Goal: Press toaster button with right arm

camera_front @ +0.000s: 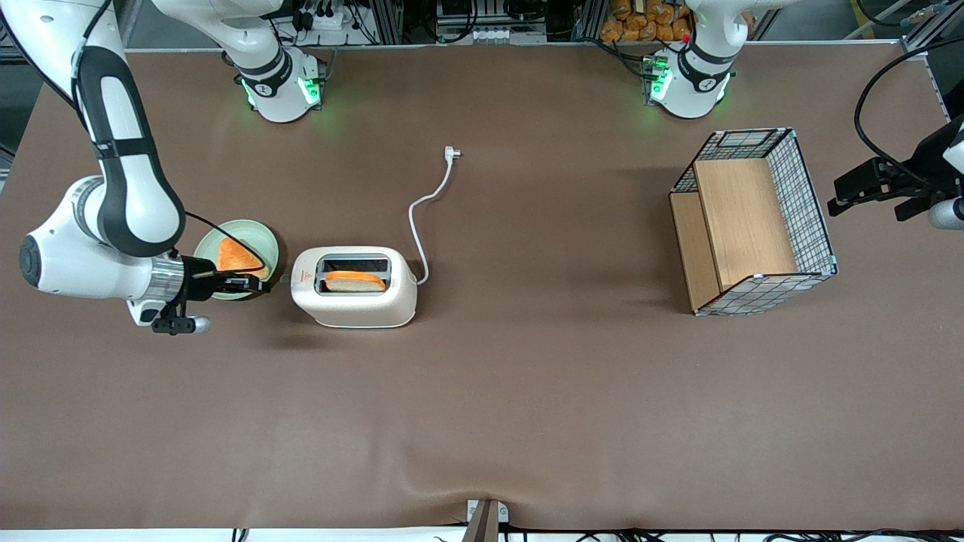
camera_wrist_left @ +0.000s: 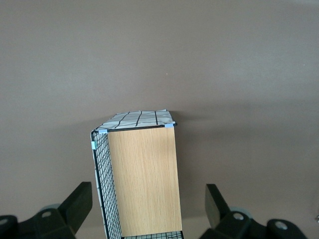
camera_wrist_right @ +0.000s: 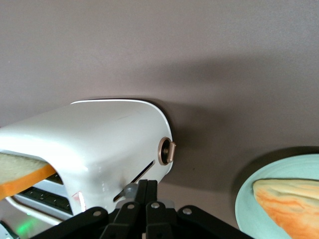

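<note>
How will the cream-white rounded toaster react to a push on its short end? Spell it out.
Low and broad on the brown table, the toaster would probably slide rather than tip. Its unplugged white cord likely won't restrain it. The glossy shell may prove slippery for the shut black gripper at its end.

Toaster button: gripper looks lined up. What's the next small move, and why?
Probably draw the gripper back, away from the toaster, as its fingers are about to open. The fingers are shut and sit right at the grey button on the toaster's short end. The bread slice stands proud of its slot.
</note>
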Tool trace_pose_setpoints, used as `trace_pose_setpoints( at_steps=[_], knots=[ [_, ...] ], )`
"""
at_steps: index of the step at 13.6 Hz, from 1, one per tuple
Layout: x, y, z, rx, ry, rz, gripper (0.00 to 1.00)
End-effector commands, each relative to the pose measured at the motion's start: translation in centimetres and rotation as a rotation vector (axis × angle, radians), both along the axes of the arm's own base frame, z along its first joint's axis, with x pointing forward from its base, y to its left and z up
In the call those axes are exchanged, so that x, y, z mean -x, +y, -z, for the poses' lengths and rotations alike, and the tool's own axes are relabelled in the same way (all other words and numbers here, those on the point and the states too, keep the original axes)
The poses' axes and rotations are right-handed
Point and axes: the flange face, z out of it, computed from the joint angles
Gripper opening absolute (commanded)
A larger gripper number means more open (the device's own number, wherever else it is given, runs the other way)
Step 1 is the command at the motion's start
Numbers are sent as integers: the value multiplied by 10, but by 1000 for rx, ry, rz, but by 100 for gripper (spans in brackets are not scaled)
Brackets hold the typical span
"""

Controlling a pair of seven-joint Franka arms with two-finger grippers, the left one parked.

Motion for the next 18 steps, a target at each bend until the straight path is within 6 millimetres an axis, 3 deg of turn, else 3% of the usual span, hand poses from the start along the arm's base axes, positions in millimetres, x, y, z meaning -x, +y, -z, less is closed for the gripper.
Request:
trace_pose_setpoints(
  at_steps=[1,3,4,10,12,16,18],
  knots=[
    [-11,-1,-26,56,36,-11,54],
    [-19,1,-51,100,61,-14,78],
    [-24,0,-66,129,49,-42,100],
    [-50,-8,-158,304,-55,-140,100],
    [-49,-10,-169,323,-41,-151,100],
    [-48,-29,-232,388,-76,-146,100],
    [-40,-23,-248,388,-56,-164,100]
  ],
)
